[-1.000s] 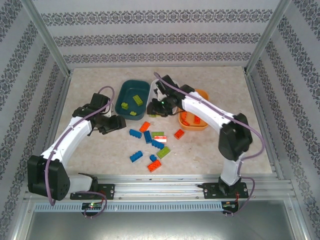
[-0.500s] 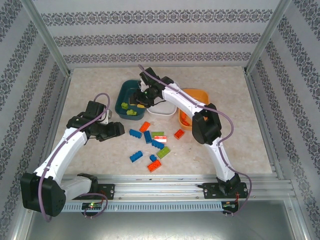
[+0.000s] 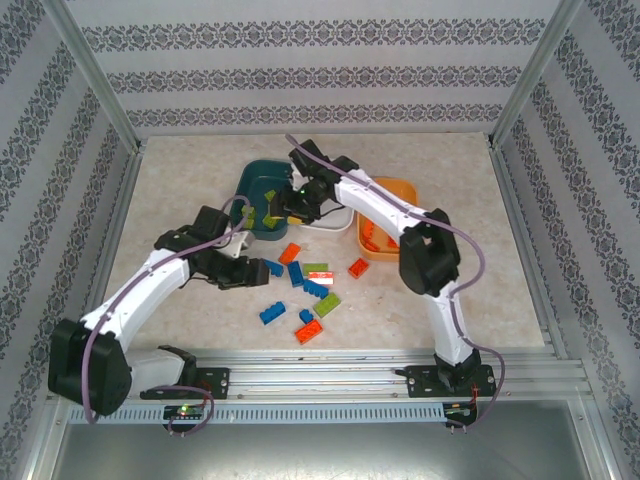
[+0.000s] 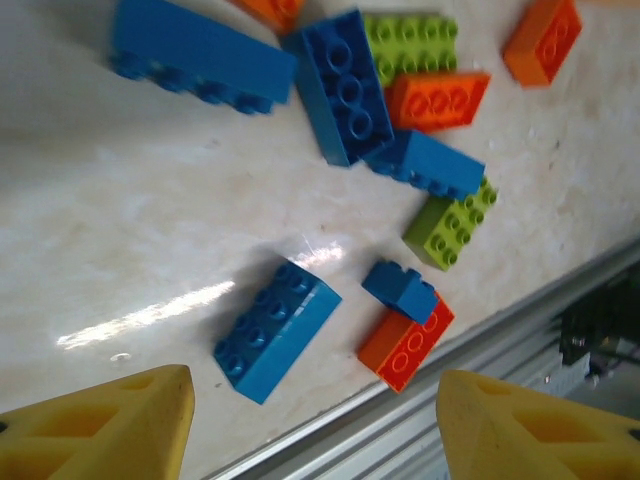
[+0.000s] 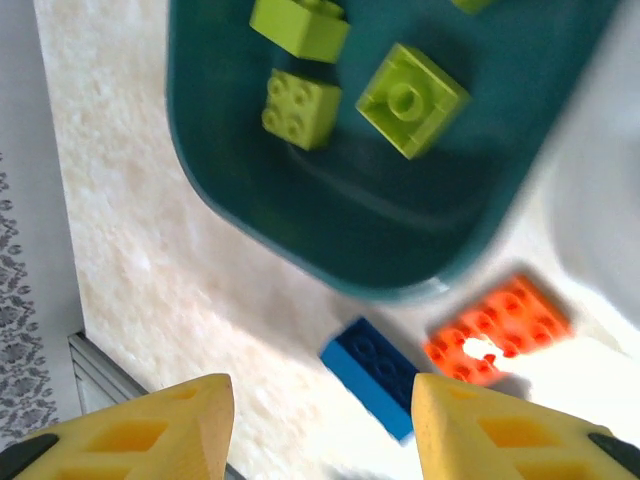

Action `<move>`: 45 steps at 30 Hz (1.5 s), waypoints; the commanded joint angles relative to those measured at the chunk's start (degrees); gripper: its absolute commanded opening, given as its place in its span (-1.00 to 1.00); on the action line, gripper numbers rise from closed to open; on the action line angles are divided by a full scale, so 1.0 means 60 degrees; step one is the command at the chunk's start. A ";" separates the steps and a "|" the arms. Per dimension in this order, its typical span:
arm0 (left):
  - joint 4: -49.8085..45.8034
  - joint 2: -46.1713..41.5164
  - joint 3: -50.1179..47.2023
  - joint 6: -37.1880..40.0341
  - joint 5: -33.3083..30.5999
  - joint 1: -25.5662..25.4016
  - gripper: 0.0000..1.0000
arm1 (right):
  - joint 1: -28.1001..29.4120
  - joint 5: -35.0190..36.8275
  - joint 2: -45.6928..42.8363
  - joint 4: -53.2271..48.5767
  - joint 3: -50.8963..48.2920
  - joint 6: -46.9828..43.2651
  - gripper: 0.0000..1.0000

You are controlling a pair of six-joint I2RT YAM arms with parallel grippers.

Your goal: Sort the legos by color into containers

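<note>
Two yellow fingers of the left gripper point(image 4: 315, 425) stand apart and empty. Just ahead between them lies a blue studded plastic brick point(image 4: 275, 330), its long axis slanted across the gap. The right gripper point(image 5: 320, 430), likewise parted and empty, hangs over the dark teal plastic tub point(image 5: 330, 220) of lime green bricks point(image 5: 410, 98), farther off.

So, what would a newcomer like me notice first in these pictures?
Probably the bright loose bricks, blue, orange and green, scattered across the middle of the table. Next comes the dark teal tub further back with green bricks in it, and the right pincer hanging open close above its rim. The left pincer, also open and empty, hovers over the loose bricks.
</note>
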 commanded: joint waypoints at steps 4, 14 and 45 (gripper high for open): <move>0.0057 0.1131 0.0332 0.0434 -0.0349 -0.1314 0.30 | -0.0923 0.0772 -0.3054 0.0303 -0.3340 -0.0318 0.02; 0.0294 0.2032 0.0065 0.0638 -0.1546 -0.2330 0.29 | -0.1489 0.1038 -0.5003 0.0532 -0.5904 -0.0296 0.02; 0.0186 0.3030 0.0352 -0.0329 -0.2672 -0.2715 -0.65 | -0.1518 0.1407 -0.5873 0.0399 -0.6507 -0.0476 0.03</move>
